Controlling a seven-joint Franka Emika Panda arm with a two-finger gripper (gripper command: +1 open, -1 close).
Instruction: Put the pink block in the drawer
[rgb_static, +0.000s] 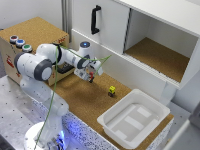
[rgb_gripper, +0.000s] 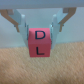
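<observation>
Holding the pink block (rgb_gripper: 40, 43) clamped in the claw (rgb_static: 90, 76), lifted clear of the counter (rgb_static: 85, 100). Pickup is done. Left: carry to the drawer (rgb_static: 61, 69), mostly hidden behind the arm so can't tell if open, then release.

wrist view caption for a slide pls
Pincer shut on the pink block, lettered face showing, above the cork surface.

White tub (rgb_static: 134, 120), yellow-and-black block (rgb_static: 112, 90) (seemingly upright), white cabinet (rgb_static: 145, 35), cork surface (rgb_static: 80, 97)
</observation>
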